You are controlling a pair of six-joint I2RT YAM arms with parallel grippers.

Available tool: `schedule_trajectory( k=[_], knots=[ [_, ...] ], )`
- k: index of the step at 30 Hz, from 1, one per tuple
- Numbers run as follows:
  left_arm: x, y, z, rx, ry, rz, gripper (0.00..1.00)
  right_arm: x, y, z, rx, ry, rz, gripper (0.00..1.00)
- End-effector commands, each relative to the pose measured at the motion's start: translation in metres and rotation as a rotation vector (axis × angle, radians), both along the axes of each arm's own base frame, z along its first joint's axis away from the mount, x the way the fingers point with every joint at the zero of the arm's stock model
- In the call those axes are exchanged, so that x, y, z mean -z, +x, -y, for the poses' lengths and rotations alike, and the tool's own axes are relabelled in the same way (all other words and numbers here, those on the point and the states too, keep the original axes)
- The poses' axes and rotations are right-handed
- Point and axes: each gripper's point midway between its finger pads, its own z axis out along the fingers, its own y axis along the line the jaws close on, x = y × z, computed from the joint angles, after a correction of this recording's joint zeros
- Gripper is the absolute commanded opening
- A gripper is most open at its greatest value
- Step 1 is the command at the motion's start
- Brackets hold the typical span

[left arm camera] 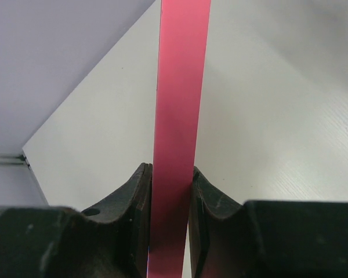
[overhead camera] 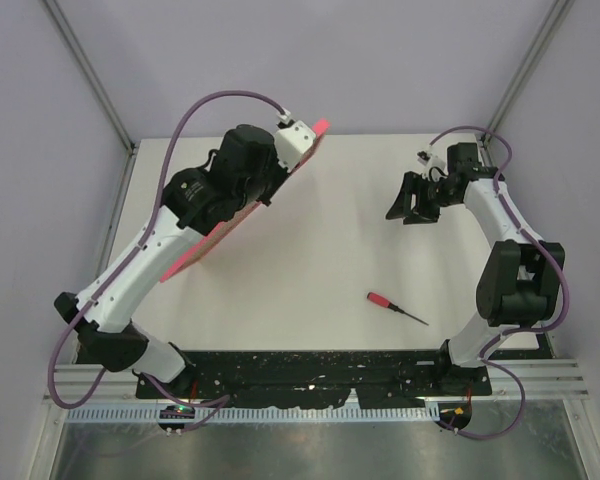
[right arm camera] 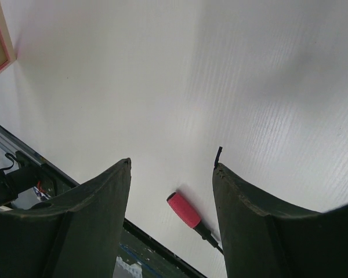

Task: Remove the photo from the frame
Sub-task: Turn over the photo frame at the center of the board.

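Left pincer [left arm camera: 171, 174]: my fingers are closed on the thin bright pink rectangular picture frame [left arm camera: 180, 87], one pad on each face of its edge. The frame stands on edge over the far left of the white table [overhead camera: 330, 250]; I cannot tell whether its low corner touches. Right wrist view shows tan board inside the pink border. The photo shows in no view.

Right pincer [right arm camera: 171, 162]: jaws spread, holding nothing, above the table's right side. A red-handled screwdriver [overhead camera: 385, 302] lies near the front edge.
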Motion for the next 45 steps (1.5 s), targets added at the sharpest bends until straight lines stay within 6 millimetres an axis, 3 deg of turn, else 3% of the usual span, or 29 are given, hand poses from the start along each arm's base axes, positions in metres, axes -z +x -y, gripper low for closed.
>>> schedule_trajectory(
  k=[1, 5, 12, 15, 28, 34, 45],
  knots=[
    [-0.035, -0.001, -0.002, -0.093, -0.219, -0.031, 0.0, -0.019, 0.002, 0.003, -0.005, -0.016, 0.086, 0.63],
    [-0.044, 0.005, -0.011, -0.148, -0.24, -0.006, 0.0, -0.018, 0.002, 0.004, -0.003, -0.019, 0.089, 0.63],
    [-0.075, 0.021, -0.048, -0.289, -0.347, 0.013, 0.0, -0.015, 0.002, 0.007, 0.0, -0.038, 0.089, 0.63],
    [-0.078, 0.029, -0.061, -0.322, -0.391, -0.01, 0.0, -0.013, 0.002, 0.007, -0.001, -0.044, 0.086, 0.63],
    [-0.052, 0.079, -0.113, -0.478, -0.44, -0.103, 0.0, 0.001, 0.005, 0.007, 0.003, -0.04, 0.055, 0.63],
    [-0.033, 0.102, -0.128, -0.518, -0.472, -0.147, 0.0, 0.005, 0.003, 0.007, 0.003, -0.043, 0.045, 0.63],
    [-0.02, 0.125, -0.148, -0.557, -0.569, -0.175, 0.0, 0.009, 0.003, 0.002, -0.011, -0.005, 0.026, 0.63]
  ],
)
